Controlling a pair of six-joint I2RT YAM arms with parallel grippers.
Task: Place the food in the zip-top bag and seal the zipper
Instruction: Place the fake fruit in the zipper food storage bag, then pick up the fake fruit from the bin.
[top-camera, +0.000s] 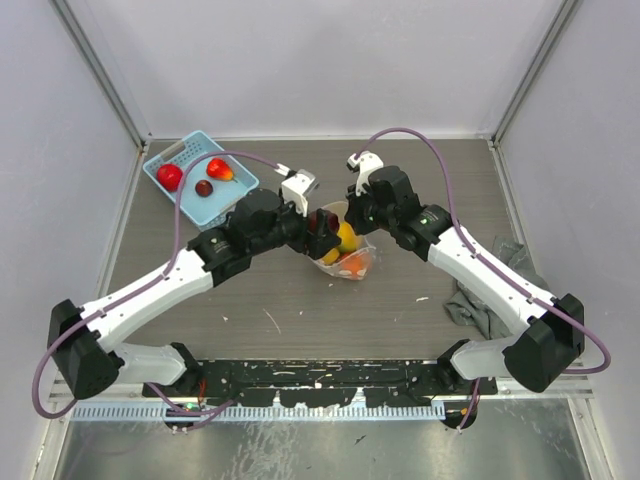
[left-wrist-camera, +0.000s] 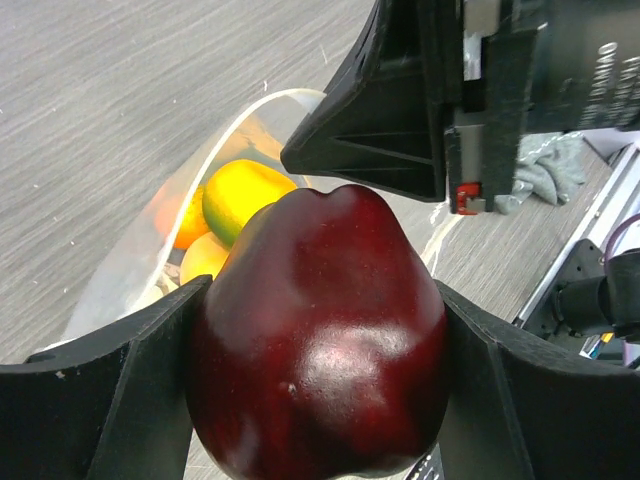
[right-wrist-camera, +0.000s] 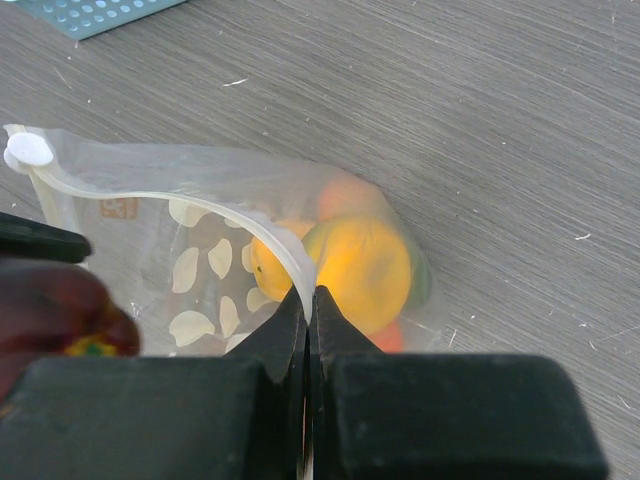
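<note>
Left gripper (top-camera: 322, 232): jaws spread wide and clamped on both flanks of a dark red fruit (left-wrist-camera: 320, 340), which hangs just over the bag's mouth. It comes in from 9 o'clock of the bag.
Right gripper (right-wrist-camera: 310, 310): fingers pressed together on the near lip of the zip-top bag (right-wrist-camera: 200, 290). It reaches in from 3 o'clock, apparently so the lifted lip holds the mouth open for the other arm.
Zipper (right-wrist-camera: 100, 185): unsealed, bowed into an arc by the pinch.
Bag position: middle of the table (top-camera: 300, 320), between the two grippers, mouth toward 12 o'clock.
Food inside: a yellow fruit (right-wrist-camera: 360, 270) and at least one orange fruit (right-wrist-camera: 345, 195), lodged at the closed end.
Food outside: three reddish fruits (top-camera: 204, 188) in the blue basket (top-camera: 165, 160), at 10 o'clock from the bag.
Grey cloth (top-camera: 490, 290): crumpled at 4 o'clock, taking no part.
Step, as judged: release of the dark red fruit into the bag. The basket fruits and the sealing are not yet done.
</note>
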